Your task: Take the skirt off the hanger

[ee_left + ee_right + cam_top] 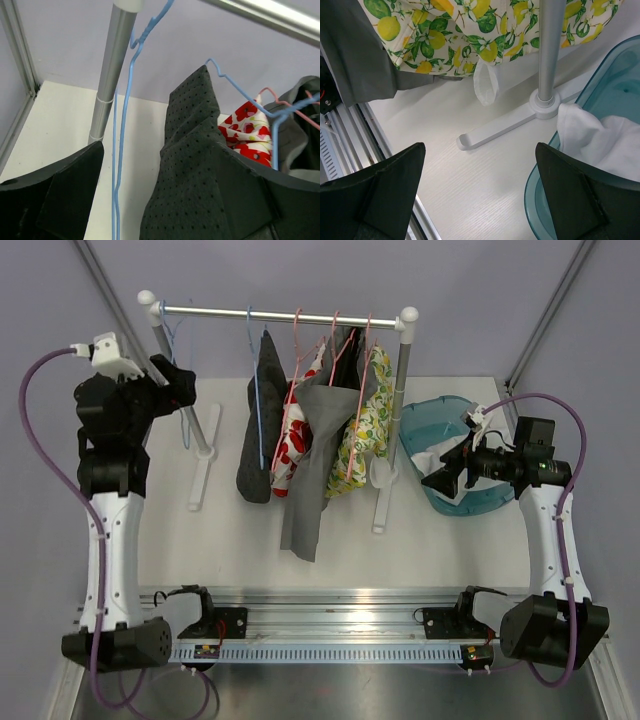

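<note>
**A:** Where is the skirt hanging?

**B:** The dark dotted skirt (pixel 195 165) is draping over a blue hanger (pixel 240 86), just right of the left gripper (pixel 160 150) and slightly ahead of it. Its cloth is running down behind that gripper's right-hand finger.

**A:** How is it going to handle?

**B:** I'm judging it soft, light and floppy, and it is probably sliding easily on thin wire. The hanger is likely to swing when tugged. I'm thinking a pinch on the loose fold below the hanger's shoulder, pulling down and away.

**A:** And the hands?

**B:** The left gripper's fingers are standing wide apart, gripping nothing. A bare blue hanger (pixel 122 125) is dangling in the gap, close to the left finger. The right gripper (pixel 480 150) is also spread and empty. A teal basket (pixel 600 65) holding white cloth (pixel 600 145) is lying to its right, and a lemon-print skirt (pixel 470 30) is hanging ahead.
</note>
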`<state>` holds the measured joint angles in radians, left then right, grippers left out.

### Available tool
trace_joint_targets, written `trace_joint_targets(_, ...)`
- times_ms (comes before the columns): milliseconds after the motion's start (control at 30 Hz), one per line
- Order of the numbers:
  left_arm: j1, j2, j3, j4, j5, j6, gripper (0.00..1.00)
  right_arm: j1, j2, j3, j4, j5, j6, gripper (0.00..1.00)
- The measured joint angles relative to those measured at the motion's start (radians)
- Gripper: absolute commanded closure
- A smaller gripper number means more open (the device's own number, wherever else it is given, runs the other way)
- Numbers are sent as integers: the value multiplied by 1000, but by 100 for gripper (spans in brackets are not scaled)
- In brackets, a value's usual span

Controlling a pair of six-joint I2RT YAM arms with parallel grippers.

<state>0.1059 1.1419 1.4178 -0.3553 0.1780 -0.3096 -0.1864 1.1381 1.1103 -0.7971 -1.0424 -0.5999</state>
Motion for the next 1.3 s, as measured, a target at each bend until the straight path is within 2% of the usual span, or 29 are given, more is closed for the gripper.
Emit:
trace_joint_targets(200,-6,-221,-21,-32,54,-26,8,0,10,0,-13,0,-8,0)
trace_joint_targets(300,-93,-262,-11,-36,84,-39,8,0,20,0,-13,1,-9,0)
trace_joint_targets(467,-331,-191,-10,-72,48,-25,14,0,24,0,-13,1,-8,0)
trace_joint_targets(600,-374,-67,-10,-72,-18,2,26,0,23,0,-13,1,-6,1)
trace_joint_targets(700,-378,35,-10,-73,-52,18,28,0,23,0,-12,1,-3,1)
trace_joint_targets(833,-380,121,3,-71,-60,22,42,0,23,0,-12,1,-1,1)
trace_joint_targets(900,-387,143,17,-69,-68,21,60,0,23,0,-12,1,-1,0)
trace_joint_targets(1033,-397,151,36,-55,-92,40,84,0,23,0,-12,2,-1,0)
trace_joint_targets(1200,-406,151,44,-38,-131,89,100,0,23,0,-12,2,-1,1)
trace_joint_targets(1300,-407,150,44,-34,-136,125,100,0,23,0,-12,2,-2,0)
